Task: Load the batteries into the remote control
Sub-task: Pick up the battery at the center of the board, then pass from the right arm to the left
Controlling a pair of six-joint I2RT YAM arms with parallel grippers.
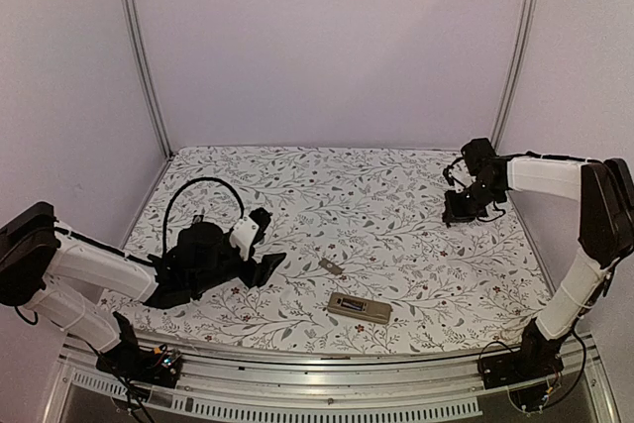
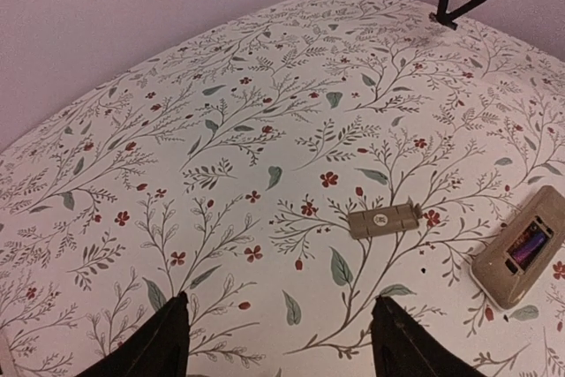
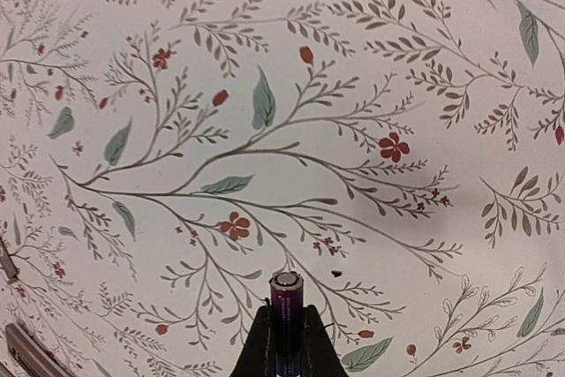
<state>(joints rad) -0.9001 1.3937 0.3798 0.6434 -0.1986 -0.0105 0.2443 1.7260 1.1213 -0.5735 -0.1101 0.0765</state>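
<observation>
While the right gripper (image 3: 284, 328) stands over the far right part of the floral tablecloth (image 1: 376, 195), its jaws are clamped on a battery (image 3: 286, 296). This is a slim dark cylinder with a metal cap. It is held between the fingertips, with the capped end protruding beyond them toward the cloth. That end is held above the cloth, not touching it.

The remote control (image 1: 360, 308) lies flat near the front edge, about midway between the two arm bases and well apart from the right gripper. Its battery compartment faces up and is uncovered. The left wrist view shows something blue and red inside, possibly a battery already seated, though it is too small to confirm.

A tan battery cover (image 2: 382, 220) lies flat on the cloth near the remote control, on its far-left side.

The left gripper (image 2: 281, 299) is raised well above the cloth to the left of the cover. Its jaws are spread apart and grip nothing, and it is aimed toward the cover and remote control.
</observation>
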